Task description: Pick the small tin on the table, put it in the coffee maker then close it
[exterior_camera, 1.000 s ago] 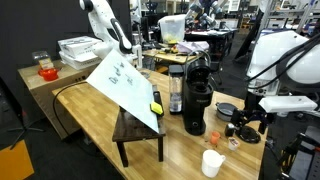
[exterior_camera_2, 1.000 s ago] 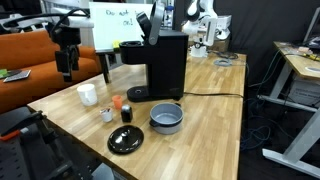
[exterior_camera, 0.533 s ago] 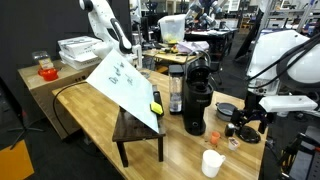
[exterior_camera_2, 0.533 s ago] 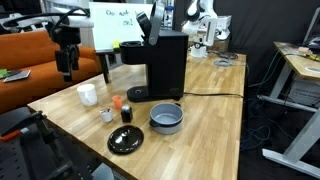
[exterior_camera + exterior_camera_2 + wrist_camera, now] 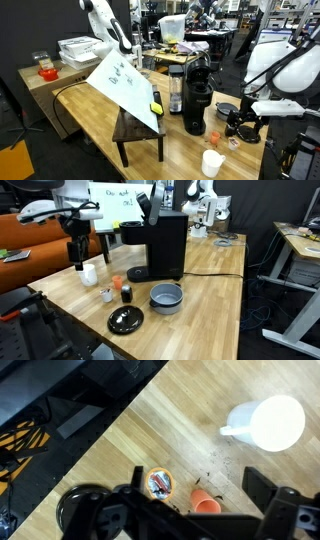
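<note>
The small tin [image 5: 159, 483], round with an orange rim and a foil top, lies on the light wooden table [image 5: 150, 430] beside an orange-capped item [image 5: 205, 505]. My gripper [image 5: 205, 488] is open and empty, hanging above these two with one finger near the tin. In both exterior views the gripper [image 5: 78, 258] [image 5: 243, 127] hovers over the table's end, by the tin [image 5: 107, 295]. The black coffee maker [image 5: 160, 242] [image 5: 197, 100] stands mid-table; its top lid looks raised.
A white cup [image 5: 268, 422] [image 5: 88, 274] stands close to the gripper. A small dark jar [image 5: 126, 292], a black round plate [image 5: 126, 320] and a grey bowl [image 5: 166, 298] sit near the tin. A clear jug [image 5: 176, 92] and a dark bench [image 5: 138, 130] are beyond the coffee maker.
The arm has changed pose. The gripper has dropped lower and shifted toward the white cup and the tin. Nothing on the table has moved.
</note>
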`<move>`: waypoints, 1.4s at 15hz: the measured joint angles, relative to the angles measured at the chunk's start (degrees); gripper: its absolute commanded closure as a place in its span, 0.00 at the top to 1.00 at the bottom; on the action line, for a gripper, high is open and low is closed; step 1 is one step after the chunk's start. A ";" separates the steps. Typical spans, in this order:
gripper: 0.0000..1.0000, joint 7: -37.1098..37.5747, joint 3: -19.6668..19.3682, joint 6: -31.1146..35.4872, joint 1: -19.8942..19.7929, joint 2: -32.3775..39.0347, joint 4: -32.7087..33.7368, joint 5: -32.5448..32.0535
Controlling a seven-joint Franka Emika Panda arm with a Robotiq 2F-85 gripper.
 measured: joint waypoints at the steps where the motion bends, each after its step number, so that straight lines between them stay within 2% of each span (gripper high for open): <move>1: 1.00 0.00 -0.74 1.20 -0.02 2.38 0.58 -0.48; 7: 1.00 3.09 -6.62 3.85 1.27 16.37 7.44 -7.45; 10: 1.00 3.77 -9.26 3.84 2.79 21.66 11.48 -8.29; 17: 1.00 3.93 -10.45 3.78 3.72 31.08 18.24 -7.82; 21: 1.00 3.76 -10.83 3.68 3.67 31.96 19.12 -6.77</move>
